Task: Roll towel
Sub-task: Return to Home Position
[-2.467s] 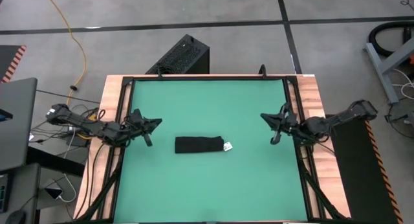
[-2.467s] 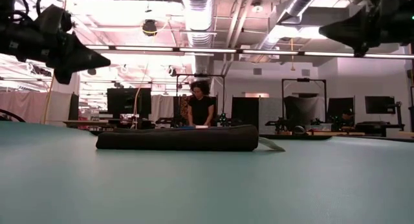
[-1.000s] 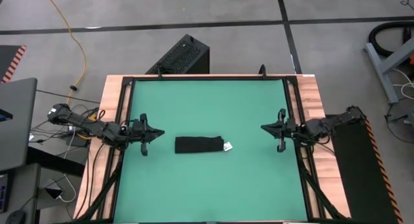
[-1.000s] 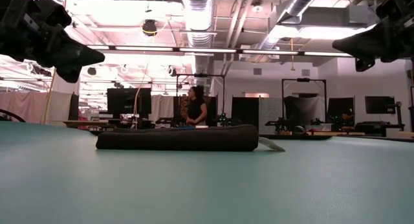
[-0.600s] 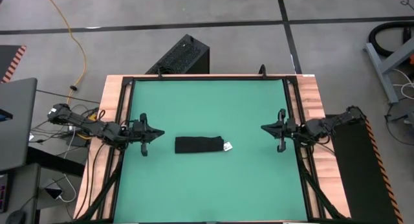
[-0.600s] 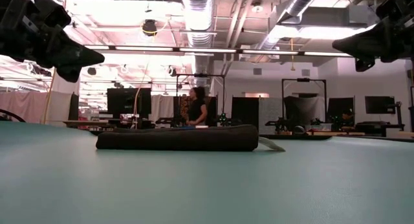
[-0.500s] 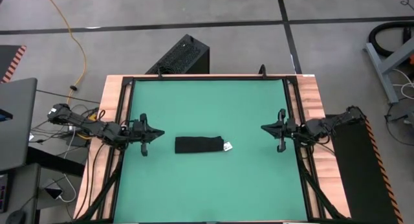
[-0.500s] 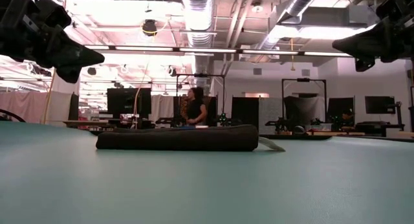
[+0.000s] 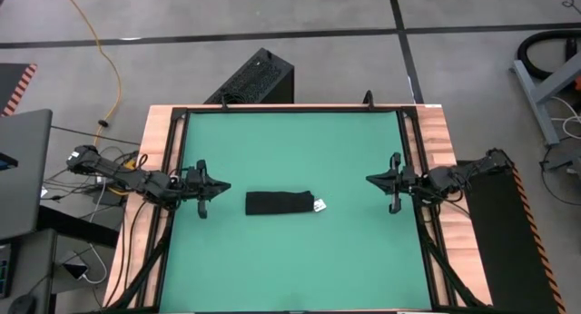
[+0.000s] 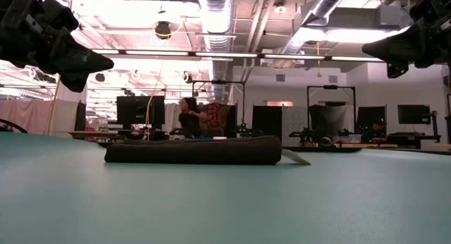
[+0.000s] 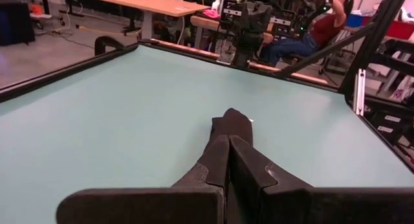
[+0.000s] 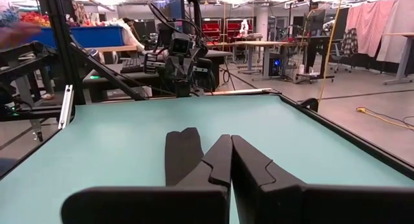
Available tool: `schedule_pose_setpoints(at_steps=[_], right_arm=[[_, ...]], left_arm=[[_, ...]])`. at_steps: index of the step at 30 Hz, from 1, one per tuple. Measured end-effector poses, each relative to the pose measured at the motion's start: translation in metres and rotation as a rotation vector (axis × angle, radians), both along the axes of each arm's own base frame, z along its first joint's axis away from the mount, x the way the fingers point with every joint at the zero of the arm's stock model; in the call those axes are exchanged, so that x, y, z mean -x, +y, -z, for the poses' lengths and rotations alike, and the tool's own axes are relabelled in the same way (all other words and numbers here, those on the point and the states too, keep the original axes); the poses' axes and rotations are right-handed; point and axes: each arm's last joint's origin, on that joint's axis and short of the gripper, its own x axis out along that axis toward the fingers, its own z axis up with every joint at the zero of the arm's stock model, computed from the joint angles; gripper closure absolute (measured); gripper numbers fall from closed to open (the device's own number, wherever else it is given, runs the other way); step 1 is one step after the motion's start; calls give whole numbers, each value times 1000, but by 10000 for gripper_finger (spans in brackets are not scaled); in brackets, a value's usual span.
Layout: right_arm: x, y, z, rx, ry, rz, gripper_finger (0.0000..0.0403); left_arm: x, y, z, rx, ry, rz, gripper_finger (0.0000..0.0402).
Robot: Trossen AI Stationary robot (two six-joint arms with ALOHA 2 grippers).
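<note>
The black towel (image 9: pixel 280 203) lies as a rolled bundle in the middle of the green table, long side running left to right, with its small white tag (image 9: pixel 319 205) sticking out at the right end. In the low view the towel (image 10: pixel 194 151) rests along its whole length on the mat. My left gripper (image 9: pixel 225 185) hovers shut at the table's left edge, pointing level toward the towel (image 11: pixel 233 123). My right gripper (image 9: pixel 369 180) hovers shut at the right edge, also pointing level at the towel (image 12: pixel 181 153). Neither touches it.
A black frame rail (image 9: pixel 178 151) and wooden rim (image 9: pixel 434 132) border the mat. A black vented box (image 9: pixel 254 78) stands on the floor beyond the far edge, and a laptop (image 9: pixel 23 169) sits off to the left. People are in the room behind.
</note>
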Motion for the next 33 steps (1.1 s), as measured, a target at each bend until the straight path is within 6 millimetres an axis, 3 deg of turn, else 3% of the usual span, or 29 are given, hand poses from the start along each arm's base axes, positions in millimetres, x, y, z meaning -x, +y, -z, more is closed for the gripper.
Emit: schedule_pose_setpoints(at_steps=[6,20,25,33], right_arm=[[0,0,0,0,0,0,376],[0,0,0,0,1,-1,376],[0,0,0,0,2,-2,376],[0,0,0,0,2,-2,376]], left_arm=[[0,1,0,3,-2,-3,401],[12,23,-10,-16,-102,-206,401],[11,22,-10,-107,-72,-145,401],[10,14,-8,-186,-60,136,402]])
